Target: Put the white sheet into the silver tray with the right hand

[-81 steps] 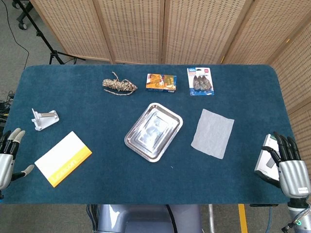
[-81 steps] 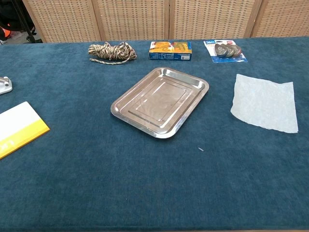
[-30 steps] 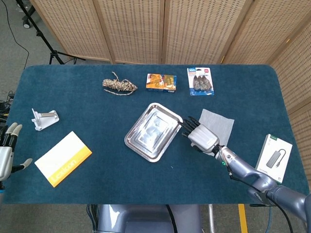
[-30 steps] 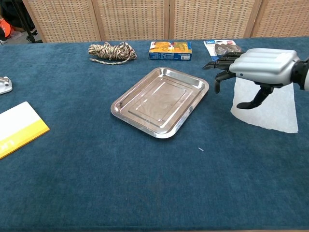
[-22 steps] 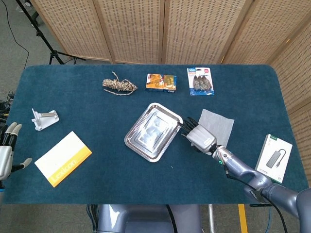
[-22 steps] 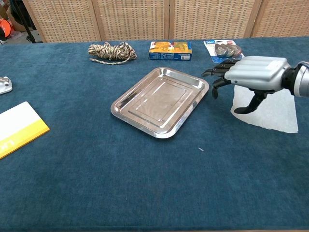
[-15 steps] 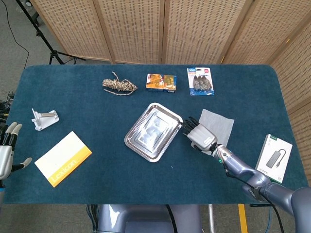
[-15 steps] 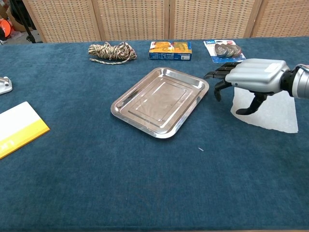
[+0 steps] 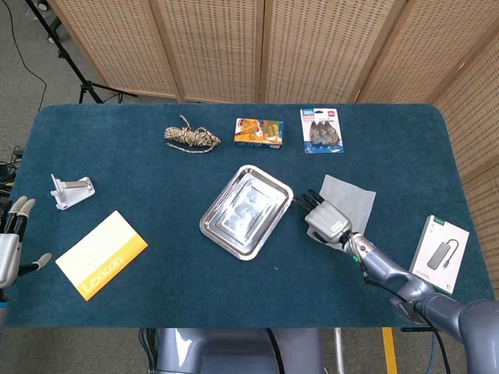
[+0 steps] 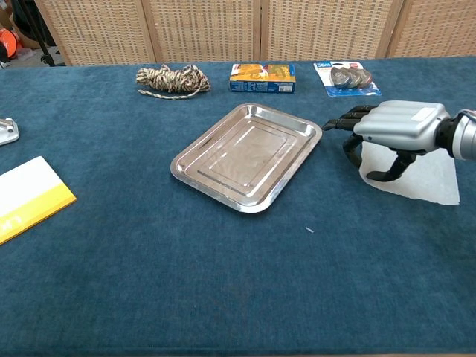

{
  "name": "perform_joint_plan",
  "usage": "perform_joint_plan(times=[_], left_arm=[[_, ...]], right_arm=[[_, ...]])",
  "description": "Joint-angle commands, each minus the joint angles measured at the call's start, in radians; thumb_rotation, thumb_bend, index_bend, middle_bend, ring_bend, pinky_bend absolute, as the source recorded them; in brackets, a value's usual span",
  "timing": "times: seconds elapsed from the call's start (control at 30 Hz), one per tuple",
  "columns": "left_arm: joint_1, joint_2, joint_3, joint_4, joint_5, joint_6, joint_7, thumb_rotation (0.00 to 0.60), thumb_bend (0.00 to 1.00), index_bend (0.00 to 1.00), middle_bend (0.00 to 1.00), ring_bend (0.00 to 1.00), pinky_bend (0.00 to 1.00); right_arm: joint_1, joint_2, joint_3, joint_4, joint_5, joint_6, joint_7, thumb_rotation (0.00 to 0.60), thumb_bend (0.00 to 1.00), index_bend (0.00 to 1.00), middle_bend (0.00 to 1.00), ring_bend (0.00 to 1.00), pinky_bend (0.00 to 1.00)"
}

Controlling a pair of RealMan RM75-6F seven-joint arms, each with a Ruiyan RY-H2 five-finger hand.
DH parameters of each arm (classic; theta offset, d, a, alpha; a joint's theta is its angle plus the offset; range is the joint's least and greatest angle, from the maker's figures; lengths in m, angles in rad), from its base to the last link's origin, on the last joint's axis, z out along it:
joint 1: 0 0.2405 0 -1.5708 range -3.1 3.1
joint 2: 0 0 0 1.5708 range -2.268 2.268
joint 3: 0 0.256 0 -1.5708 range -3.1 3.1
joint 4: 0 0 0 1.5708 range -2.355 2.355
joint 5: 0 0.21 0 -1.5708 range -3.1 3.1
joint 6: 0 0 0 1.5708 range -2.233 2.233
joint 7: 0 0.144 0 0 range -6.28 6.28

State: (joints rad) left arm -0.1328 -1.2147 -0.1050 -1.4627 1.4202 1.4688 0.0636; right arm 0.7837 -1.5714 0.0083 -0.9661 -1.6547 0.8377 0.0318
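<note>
Grey right hand (image 10: 393, 131) hangs palm-down over the near-left edge of the white sheet (image 10: 428, 177), fingers (image 10: 349, 123) spread and curled, holding nothing; contact I can't confirm. My forearm runs in from the right. Sheet lies flat on the table, just right of the silver tray (image 10: 248, 155). Left hand (image 9: 11, 241) hovers open at the table's left edge.

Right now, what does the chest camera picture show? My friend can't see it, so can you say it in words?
The robot's right hand hovers low over the near-left part of a white sheet on a blue table, fingers spread and holding nothing. Left of it lies an empty silver tray. Along the far edge are a rope bundle, a small box and a blister pack.
</note>
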Motion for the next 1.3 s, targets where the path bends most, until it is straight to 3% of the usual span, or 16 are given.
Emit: perform_joint_plan(times=[0.03, 0.23, 0.43, 0.7, 0.83, 1.1, 1.3], left_arm=[[0.0, 0.0, 0.0, 0.0, 0.0, 0.0, -0.001, 0.6, 0.0, 0.0, 0.0, 0.0, 0.0], [0.002, 0.004, 0.001, -0.004, 0.003, 0.005, -0.006, 0.6, 0.0, 0.0, 0.0, 0.0, 0.0], [0.007, 0.012, 0.003, -0.011, 0.01, 0.015, -0.016, 0.6, 0.0, 0.0, 0.0, 0.0, 0.0], [0.011, 0.02, 0.01, -0.017, 0.026, 0.026, -0.03, 0.6, 0.0, 0.0, 0.0, 0.0, 0.0], [0.013, 0.025, 0.01, -0.022, 0.028, 0.028, -0.042, 0.6, 0.0, 0.0, 0.0, 0.0, 0.0], [0.012, 0.031, 0.007, -0.021, 0.021, 0.022, -0.055, 0.6, 0.0, 0.0, 0.0, 0.0, 0.0], [0.008, 0.036, -0.001, -0.012, 0.002, 0.008, -0.075, 0.6, 0.0, 0.0, 0.0, 0.0, 0.0]], right_arm=[[-0.003, -0.006, -0.006, 0.013, 0.002, 0.017, 0.01, 0.6, 0.44, 0.59, 0.04, 0.0, 0.0], [-0.009, -0.008, -0.003, 0.015, 0.011, 0.057, 0.056, 0.6, 0.47, 0.62, 0.05, 0.0, 0.0], [0.01, 0.014, 0.039, -0.041, 0.018, 0.115, 0.058, 0.6, 0.47, 0.63, 0.05, 0.0, 0.0], [0.113, 0.031, 0.2, -0.242, 0.145, 0.056, -0.139, 0.6, 0.47, 0.63, 0.05, 0.0, 0.0], [0.168, 0.002, 0.254, -0.299, 0.21, 0.012, -0.252, 0.6, 0.47, 0.63, 0.05, 0.0, 0.0], [0.241, -0.104, 0.274, -0.29, 0.289, -0.032, -0.378, 0.6, 0.47, 0.63, 0.05, 0.0, 0.0], [0.295, -0.199, 0.27, -0.208, 0.315, -0.047, -0.44, 0.6, 0.47, 0.63, 0.05, 0.0, 0.0]])
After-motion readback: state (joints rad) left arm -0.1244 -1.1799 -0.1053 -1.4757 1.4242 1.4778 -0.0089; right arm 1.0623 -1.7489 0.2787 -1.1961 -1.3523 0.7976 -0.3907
